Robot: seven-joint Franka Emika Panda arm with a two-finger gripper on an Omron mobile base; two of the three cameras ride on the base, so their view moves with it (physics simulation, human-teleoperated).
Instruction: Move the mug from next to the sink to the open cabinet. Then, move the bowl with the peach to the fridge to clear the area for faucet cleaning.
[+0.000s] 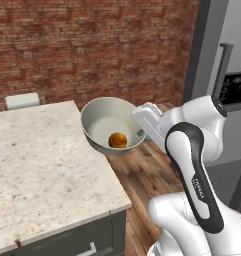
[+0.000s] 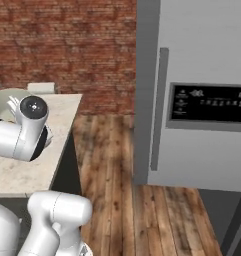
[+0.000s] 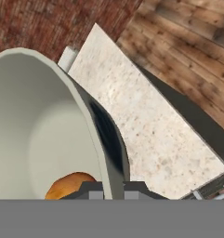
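My gripper (image 3: 112,189) is shut on the right rim of the pale grey-green bowl (image 1: 106,121) and holds it in the air just past the counter's right edge. The rim runs between the two dark fingertips (image 3: 91,188). Inside the bowl (image 3: 34,130) the orange-red peach (image 1: 117,140) rests low, near the gripped side, and its top shows as the peach (image 3: 69,185) by my fingers. The bowl (image 2: 4,102) is partly hidden behind my arm. The grey steel fridge (image 2: 202,60) with its dark bar handle (image 2: 159,110) stands to the right. The mug, sink and faucet are out of view.
A speckled stone counter (image 1: 42,160) spreads left of the bowl, with a white chair back (image 1: 22,100) behind it. Wooden floor (image 2: 117,165) lies between the counter and the fridge (image 1: 232,50). A brick wall (image 1: 92,45) closes the back.
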